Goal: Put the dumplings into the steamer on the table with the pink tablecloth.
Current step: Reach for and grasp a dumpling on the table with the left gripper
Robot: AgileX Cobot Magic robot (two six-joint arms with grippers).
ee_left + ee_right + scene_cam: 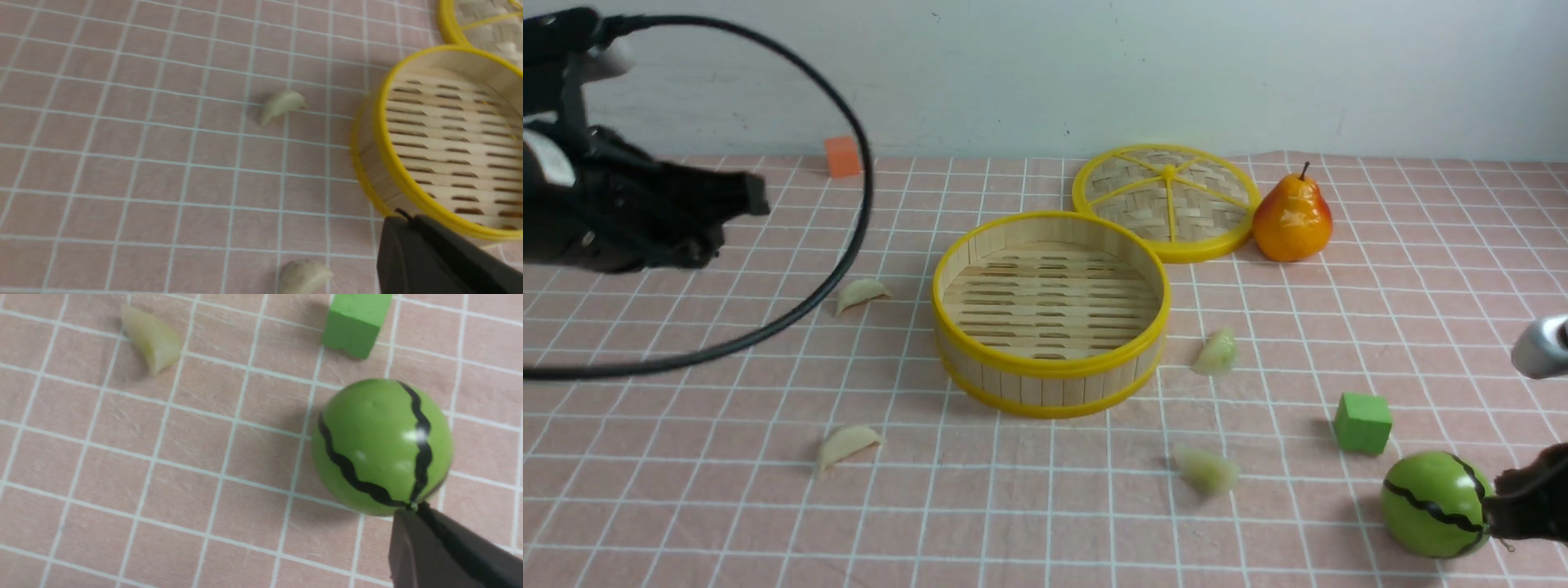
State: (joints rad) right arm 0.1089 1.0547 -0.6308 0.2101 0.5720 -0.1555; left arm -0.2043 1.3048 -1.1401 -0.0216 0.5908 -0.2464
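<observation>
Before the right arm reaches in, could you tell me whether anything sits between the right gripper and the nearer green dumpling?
Yes: the toy watermelon sits right at the tip of the right gripper, on the line to the nearer green dumpling. Nothing visible stands between that dumpling and the steamer.

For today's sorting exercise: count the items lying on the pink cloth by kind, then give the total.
Cream dumplings: 2
Green dumplings: 2
Steamer: 1
Lid: 1
Pear: 1
Toy watermelon: 1
Green cube: 1
Orange cube: 1
Total: 10

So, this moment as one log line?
Round yellow-rimmed bamboo steamer: empty | four crescent dumplings: on pink gridded cloth | both jaws: shut
</observation>
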